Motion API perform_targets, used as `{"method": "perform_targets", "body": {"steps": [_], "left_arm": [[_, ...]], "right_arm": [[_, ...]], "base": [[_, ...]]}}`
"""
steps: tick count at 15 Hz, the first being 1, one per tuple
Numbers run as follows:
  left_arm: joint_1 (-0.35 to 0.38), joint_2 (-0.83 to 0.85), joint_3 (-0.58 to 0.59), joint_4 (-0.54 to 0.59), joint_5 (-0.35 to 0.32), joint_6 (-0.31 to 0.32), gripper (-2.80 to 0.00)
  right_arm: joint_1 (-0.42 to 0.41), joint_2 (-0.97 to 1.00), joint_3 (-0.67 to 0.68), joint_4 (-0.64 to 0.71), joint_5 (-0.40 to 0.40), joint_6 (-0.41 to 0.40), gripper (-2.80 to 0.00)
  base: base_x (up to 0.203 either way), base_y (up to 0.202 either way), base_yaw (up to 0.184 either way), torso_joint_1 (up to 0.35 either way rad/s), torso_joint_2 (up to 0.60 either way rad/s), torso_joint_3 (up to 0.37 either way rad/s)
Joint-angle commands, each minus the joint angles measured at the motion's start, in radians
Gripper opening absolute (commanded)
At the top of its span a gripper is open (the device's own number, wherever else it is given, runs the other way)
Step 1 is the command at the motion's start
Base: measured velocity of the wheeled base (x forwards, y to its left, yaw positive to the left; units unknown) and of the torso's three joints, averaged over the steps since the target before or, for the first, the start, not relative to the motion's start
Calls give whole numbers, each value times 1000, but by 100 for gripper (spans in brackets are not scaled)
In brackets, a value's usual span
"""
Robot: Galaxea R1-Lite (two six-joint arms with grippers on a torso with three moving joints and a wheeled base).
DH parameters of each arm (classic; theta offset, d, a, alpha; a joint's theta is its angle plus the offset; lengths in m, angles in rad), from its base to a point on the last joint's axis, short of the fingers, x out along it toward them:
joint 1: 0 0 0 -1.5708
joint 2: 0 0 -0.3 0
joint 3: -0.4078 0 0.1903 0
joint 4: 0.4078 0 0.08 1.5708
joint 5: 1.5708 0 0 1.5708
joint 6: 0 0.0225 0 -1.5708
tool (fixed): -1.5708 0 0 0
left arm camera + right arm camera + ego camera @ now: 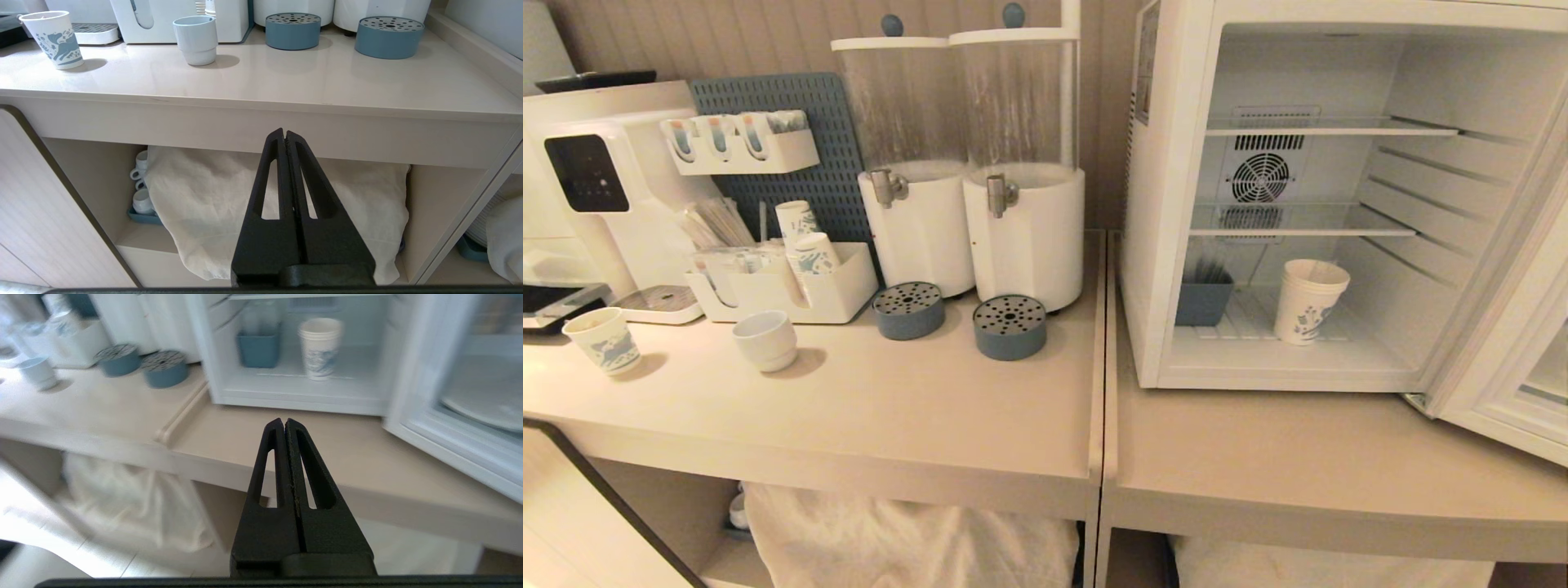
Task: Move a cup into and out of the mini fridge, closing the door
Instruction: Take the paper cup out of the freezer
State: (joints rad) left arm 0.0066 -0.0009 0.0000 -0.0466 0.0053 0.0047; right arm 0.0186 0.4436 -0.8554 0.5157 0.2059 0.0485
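On a pale beige counter, the white boxy mini fridge (1168,204) is seen with its glass-windowed door (1515,359) swung open at right. The tall blue-patterned white paper cup (1309,300) is stood on the fridge floor, right of a small blue bin (1203,302). The right gripper (284,424) is pressed shut and empty, short of the counter edge; the left gripper (285,134) is likewise shut and empty, parked below the counter. The light cup could be toppled if approached with jaws unopened.

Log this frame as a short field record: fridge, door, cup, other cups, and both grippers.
mini fridge: on the right counter, interior lit
door: swung open to the right
cup: upright on the fridge floor, beside a blue bin
short paper cup: left counter
mug: left counter
left gripper: jaws shut, empty, below the counter edge
right gripper: jaws shut, empty, before the fridge
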Motion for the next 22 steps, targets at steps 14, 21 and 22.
{"method": "perform_targets", "body": {"steps": [14, 21, 22], "left_arm": [[1, 1, 18, -1, 1, 0, -280], [0, 1, 18, -1, -1, -15, -280], [1, 1, 18, -1, -1, -17, -280]], "right_arm": [[62, 1160, 363, -1397, -133, -35, 0], [144, 1437, 425, -1802, -305, -84, 0], [143, 1451, 412, -1806, -306, -84, 0]], "base": [[0, 0, 0, 0, 0, 0], [0, 0, 0, 0, 0, 0], [0, 0, 0, 0, 0, 0]]}}
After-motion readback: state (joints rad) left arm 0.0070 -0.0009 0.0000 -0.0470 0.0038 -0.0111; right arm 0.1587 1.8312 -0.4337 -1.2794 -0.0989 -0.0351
